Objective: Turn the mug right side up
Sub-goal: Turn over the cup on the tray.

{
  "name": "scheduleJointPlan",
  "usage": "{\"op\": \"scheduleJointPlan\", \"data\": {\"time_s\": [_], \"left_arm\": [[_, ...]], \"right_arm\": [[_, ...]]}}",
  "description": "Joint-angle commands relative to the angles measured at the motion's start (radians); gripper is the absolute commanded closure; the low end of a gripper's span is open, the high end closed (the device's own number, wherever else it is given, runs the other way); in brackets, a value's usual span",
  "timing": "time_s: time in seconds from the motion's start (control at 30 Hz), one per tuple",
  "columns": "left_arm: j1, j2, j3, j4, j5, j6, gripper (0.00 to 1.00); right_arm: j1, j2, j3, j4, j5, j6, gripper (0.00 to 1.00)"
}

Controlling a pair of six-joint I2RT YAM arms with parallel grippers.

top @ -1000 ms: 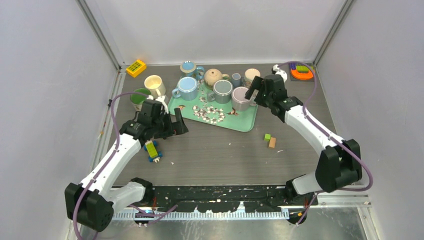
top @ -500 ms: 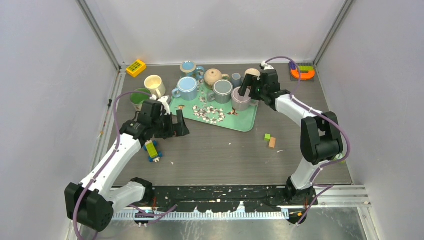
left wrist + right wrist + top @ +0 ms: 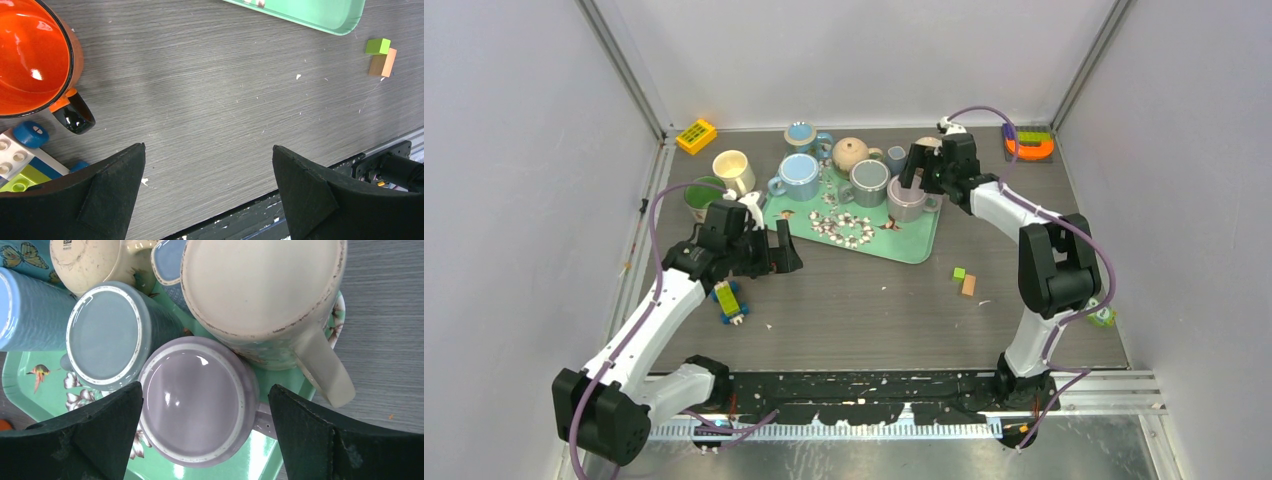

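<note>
Left fingers (image 3: pixel 107 200): spread wide, nothing held between them. They are positioned over bare bench (image 3: pixel 225 115) just off the near-left corner of the green tray (image 3: pixel 320 15). An orange mug (image 3: pixel 30 55) and a toy brick car (image 3: pixel 20 160) are recorded beside them, off the tray's left end. A green block (image 3: pixel 378 46) and a tan block (image 3: pixel 382 65), touching each other, are noted on the bench off the tray's near-right corner.

Lilac mug (image 3: pixel 192 400): found upside down, base up, on the right end of the tray. Right fingers (image 3: pixel 95 435): spread wide at the lilac mug, with its base centred on the gap. In the right wrist view the right-hand one is clear of its wall. Contact between the left-hand one and the wall cannot be told, nor can whether they are down around it.

A grey-blue mug (image 3: pixel 107 335), also base up, is pressed against it further left on the tray. A cream mug (image 3: pixel 260 285), base up, is packed against it at the tray's far-right corner, handle reaching out over the bench.
</note>
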Motion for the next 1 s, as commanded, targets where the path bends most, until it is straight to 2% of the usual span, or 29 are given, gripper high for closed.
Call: {"op": "scheduleJointPlan", "data": {"time_s": [0.0, 0.23, 0.43, 0.8, 0.97], "left_arm": [[-0.003, -0.017, -0.003, 0.007, 0.007, 0.021, 0.00], [-0.003, -0.014, -0.002, 0.007, 0.006, 0.022, 0.00], [-0.003, -0.015, -0.002, 0.005, 0.001, 0.023, 0.00], [-0.003, -0.014, -0.003, 0.005, -0.004, 0.024, 0.00], [-0.003, -0.012, -0.002, 0.004, -0.004, 0.025, 0.00]], "right_arm": [[0.003, -0.022, -0.011, 0.040, -0.017, 0.016, 0.00], [0.033, -0.068, -0.063, 0.035, -0.015, 0.050, 0.00], [0.063, -0.121, -0.073, -0.038, -0.004, 0.072, 0.00], [0.225, -0.210, -0.091, -0.184, 0.066, 0.096, 0.00], [0.261, -0.236, -0.063, -0.275, 0.173, 0.107, 0.00]]}}
